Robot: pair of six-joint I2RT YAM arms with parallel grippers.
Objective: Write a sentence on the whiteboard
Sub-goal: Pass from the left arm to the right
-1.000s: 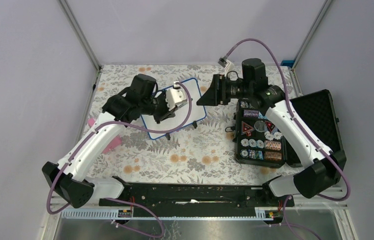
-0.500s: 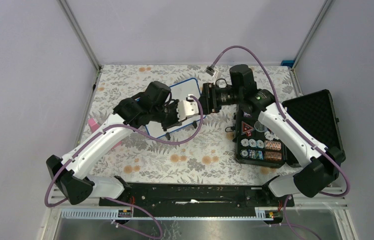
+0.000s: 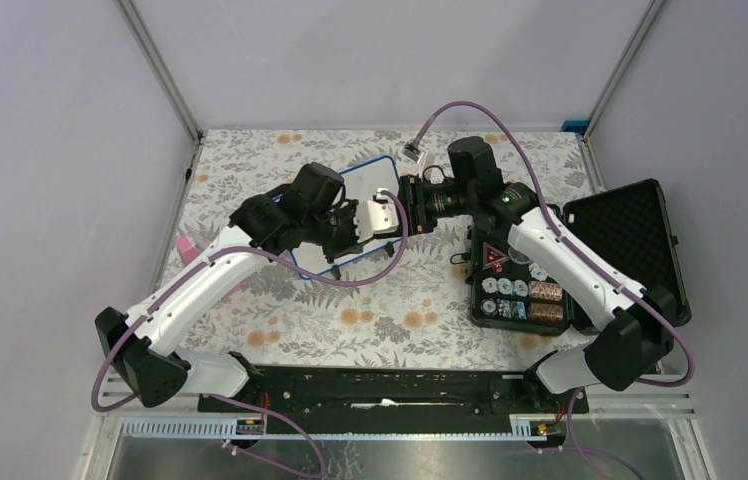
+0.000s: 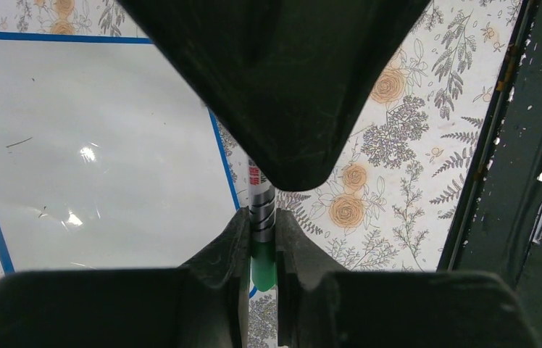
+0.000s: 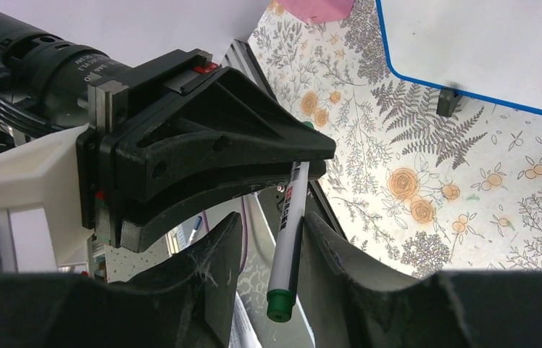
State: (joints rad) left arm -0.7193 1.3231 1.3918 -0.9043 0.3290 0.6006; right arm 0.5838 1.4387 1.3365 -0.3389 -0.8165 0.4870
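The left gripper [image 4: 261, 243] is clamped tight on a marker [image 5: 288, 225], pinching it near its green end. The right gripper [image 5: 272, 235] faces it tip to tip. Its fingers [image 5: 217, 254] straddle the marker's other end, partly apart, with a gap showing on at least one side, so it has no grip yet. The whiteboard [image 3: 362, 182] lies on the table [image 3: 400, 300] toward the far edge, left of centre and turned at an angle. Both grippers meet above its right edge. An open black case [image 3: 640, 225] sits by the table's right edge.
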